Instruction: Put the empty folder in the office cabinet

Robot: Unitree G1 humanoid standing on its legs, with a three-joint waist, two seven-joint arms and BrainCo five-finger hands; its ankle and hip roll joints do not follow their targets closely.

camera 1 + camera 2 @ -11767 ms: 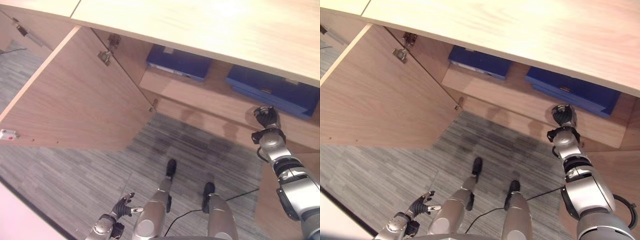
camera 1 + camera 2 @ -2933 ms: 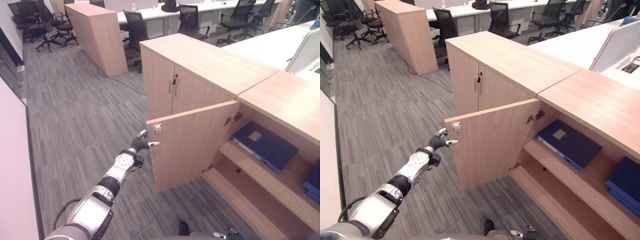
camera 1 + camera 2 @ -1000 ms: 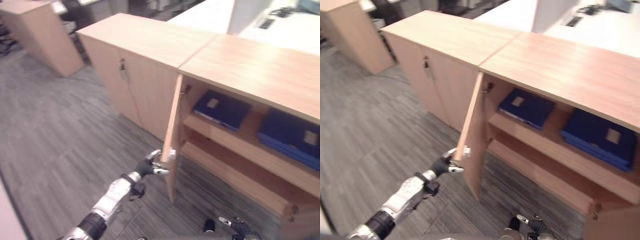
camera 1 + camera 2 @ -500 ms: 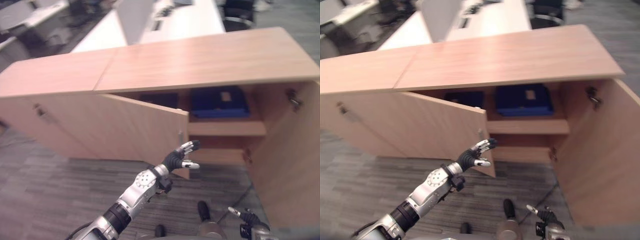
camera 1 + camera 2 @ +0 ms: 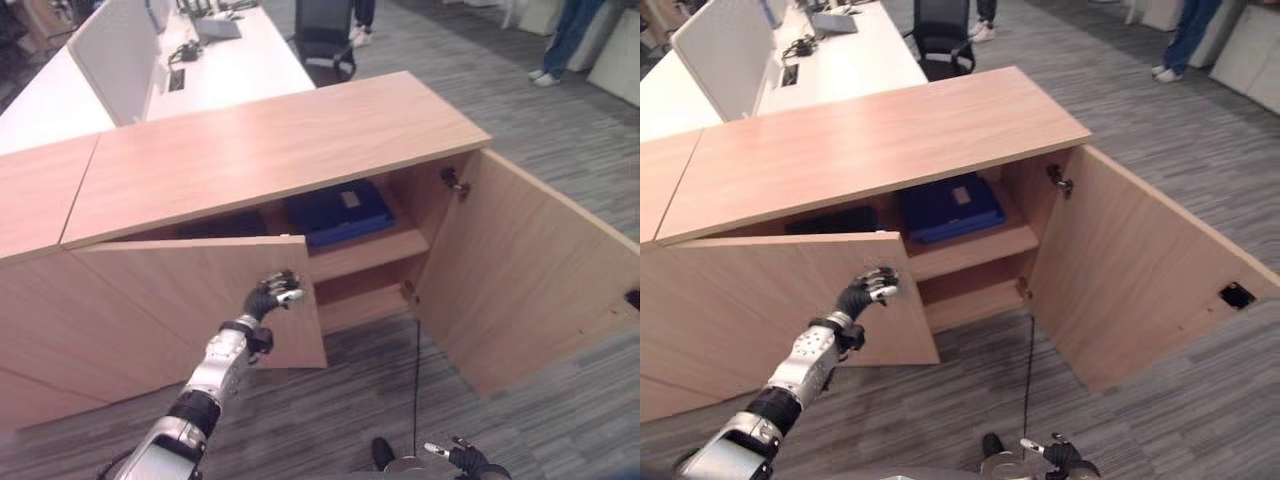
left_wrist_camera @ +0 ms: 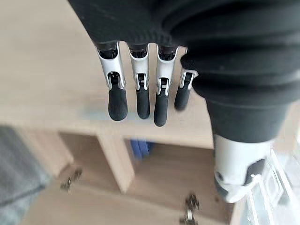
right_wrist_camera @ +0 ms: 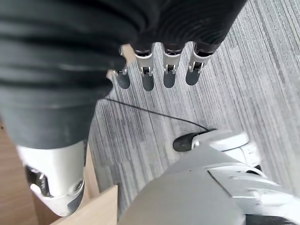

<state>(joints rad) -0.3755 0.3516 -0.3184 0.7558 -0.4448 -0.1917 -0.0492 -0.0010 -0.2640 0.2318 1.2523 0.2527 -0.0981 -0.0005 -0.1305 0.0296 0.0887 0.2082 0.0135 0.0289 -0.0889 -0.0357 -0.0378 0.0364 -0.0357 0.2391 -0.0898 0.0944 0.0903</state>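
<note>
The left cabinet door (image 5: 200,300) has swung nearly shut under the left hand (image 5: 272,295), fingers relaxed on its edge. The blue folder (image 5: 338,211) lies shelved inside; the right door (image 5: 520,290) remains open.

Grey striped carpet (image 5: 560,150) covers the floor around me, running far to the right and near my feet. Beyond the light wood furniture stands a long white desk (image 5: 230,70) with a pale divider screen (image 5: 115,55) on its left part. A dark office chair (image 5: 328,45) sits at the desk's right side. A person's legs (image 5: 565,40) in blue trousers show far right.
</note>
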